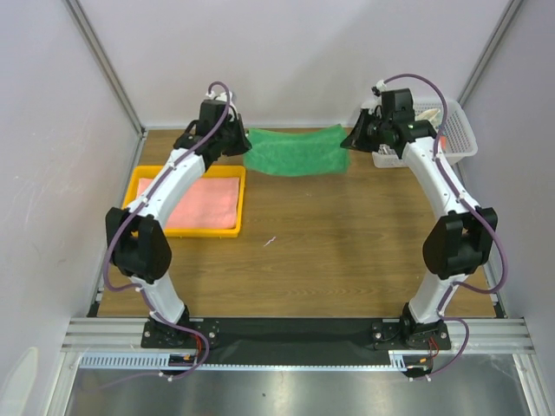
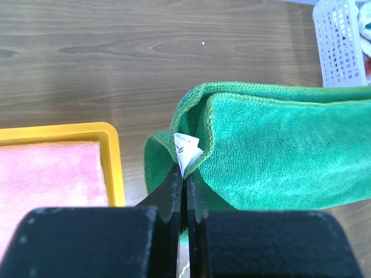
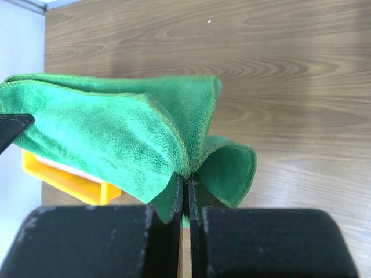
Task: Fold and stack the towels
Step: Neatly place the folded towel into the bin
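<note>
Two towels are showing plainly, one green towel (image 1: pixel 295 152) and one pink towel (image 1: pixel 208 201), alongside one yellow tray (image 1: pixel 204 232) and one white mesh basket (image 1: pixel 462 139).

Fuzzy green cloth towel (image 2: pixel 278 150), matt wood-grain table (image 1: pixel 347 234), glossy yellow plastic tray (image 1: pixel 186 232)

You'll find nothing legible in any view. The only printed item is a small white tag (image 2: pixel 185 149) sewn at the corner of the green towel (image 2: pixel 278 150), seen from the left wrist camera — its dark marks are too small and creased to read.
</note>
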Available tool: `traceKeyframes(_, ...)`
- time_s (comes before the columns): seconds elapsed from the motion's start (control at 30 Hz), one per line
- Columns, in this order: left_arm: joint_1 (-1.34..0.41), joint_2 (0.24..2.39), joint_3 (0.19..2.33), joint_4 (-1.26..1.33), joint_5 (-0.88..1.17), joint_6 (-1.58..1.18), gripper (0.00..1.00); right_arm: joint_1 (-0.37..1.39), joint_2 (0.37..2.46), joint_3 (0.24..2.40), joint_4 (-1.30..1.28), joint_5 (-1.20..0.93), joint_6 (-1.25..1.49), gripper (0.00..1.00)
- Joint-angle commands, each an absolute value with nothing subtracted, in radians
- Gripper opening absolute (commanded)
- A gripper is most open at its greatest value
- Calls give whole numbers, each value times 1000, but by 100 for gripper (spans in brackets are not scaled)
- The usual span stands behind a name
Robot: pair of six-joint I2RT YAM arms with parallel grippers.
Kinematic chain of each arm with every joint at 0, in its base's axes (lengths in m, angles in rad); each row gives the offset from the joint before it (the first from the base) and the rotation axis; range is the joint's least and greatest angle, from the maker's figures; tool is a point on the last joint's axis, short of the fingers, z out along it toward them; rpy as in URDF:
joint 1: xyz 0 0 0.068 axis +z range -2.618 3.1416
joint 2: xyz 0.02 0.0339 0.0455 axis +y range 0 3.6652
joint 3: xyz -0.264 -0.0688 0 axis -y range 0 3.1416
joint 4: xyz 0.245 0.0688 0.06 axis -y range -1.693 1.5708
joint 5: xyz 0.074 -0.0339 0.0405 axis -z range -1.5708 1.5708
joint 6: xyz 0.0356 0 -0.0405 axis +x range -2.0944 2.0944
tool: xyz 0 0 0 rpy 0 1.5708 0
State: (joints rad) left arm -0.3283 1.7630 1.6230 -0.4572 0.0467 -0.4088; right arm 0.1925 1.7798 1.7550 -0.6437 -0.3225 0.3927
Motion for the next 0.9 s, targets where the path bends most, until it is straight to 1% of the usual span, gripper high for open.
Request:
traceKeyframes(0.0,-295,1707,1689,-532,84,-345,0,190,1807,1819,-676,-347,417,0)
traceKeyframes(0.13,-221,1678,1680,-546,123,-316,0,230,1845,1871,-667,-370,437,0)
traceKeyframes(0.27,-129,1638,1655,-561,169,-247,0,320,1902,1919,-621,-376,469,0)
traceKeyframes(0.43,-28,1618,1602,-587,193,-167,0,426,2047,2021,-537,-385,584,0)
traceKeyframes(0.53,67,1605,1568,-560,212,-138,0,471,2130,2107,-477,-382,640,0)
traceKeyframes(0.67,202,1623,1548,-531,268,-88,0,532,2252,2238,-417,-396,664,0)
traceKeyframes(0.87,362,1695,1569,-489,341,-80,0,613,2388,2336,-315,-394,713,0)
